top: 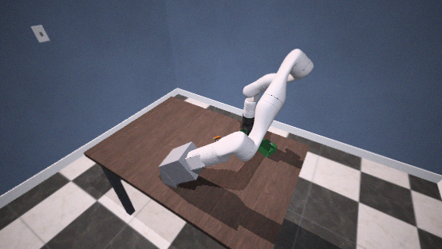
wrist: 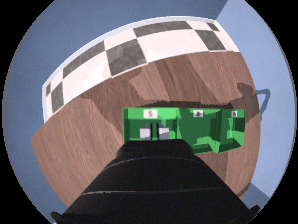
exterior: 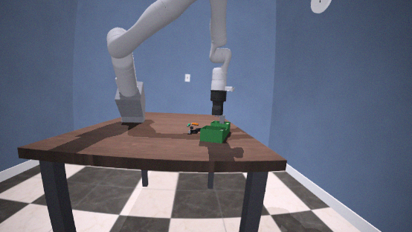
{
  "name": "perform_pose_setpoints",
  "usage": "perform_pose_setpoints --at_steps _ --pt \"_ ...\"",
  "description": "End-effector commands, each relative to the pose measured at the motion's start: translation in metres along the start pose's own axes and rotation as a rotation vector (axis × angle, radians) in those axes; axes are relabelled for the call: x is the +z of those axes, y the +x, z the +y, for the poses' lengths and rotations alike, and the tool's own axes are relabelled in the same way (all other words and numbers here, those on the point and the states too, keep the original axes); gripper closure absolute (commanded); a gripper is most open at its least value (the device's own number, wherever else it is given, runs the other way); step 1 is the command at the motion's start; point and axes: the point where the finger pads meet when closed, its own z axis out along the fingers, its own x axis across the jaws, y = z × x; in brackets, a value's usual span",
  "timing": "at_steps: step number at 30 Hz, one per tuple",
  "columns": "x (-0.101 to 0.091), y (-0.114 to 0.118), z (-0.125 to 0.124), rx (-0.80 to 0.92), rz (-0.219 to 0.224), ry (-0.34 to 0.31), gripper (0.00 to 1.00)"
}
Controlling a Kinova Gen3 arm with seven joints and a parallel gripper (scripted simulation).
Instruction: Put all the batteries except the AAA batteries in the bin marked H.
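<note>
Batteries [top: 216, 137] [exterior: 194, 124], too small to identify surely, seemingly lying toward eight o'clock from the pincer [top: 247, 130] [exterior: 221, 119] [wrist: 154, 133] in the exterior view; narrowly open, apparently gripping nothing, likely needing to be swinging there before bin H [top: 266, 152] [exterior: 212, 134] [wrist: 231, 145].

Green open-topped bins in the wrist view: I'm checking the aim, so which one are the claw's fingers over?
The green open-topped bin marked S: only there do the claw's pale fingertips appear, not over the other two.
</note>
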Motion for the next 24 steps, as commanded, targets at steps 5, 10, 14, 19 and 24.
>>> perform_pose_setpoints --at_steps 5,10,14,19,24 --pt "0.0 0.003 0.001 0.008 0.006 -0.003 0.69" --pt "-0.01 0.001 0.002 -0.004 0.003 -0.003 0.69" --pt "-0.015 0.0 0.002 -0.004 0.003 -0.002 0.69" --pt "-0.019 0.0 0.001 -0.003 0.002 -0.002 0.69" --pt "-0.026 0.0 0.001 -0.003 0.001 -0.001 0.69"
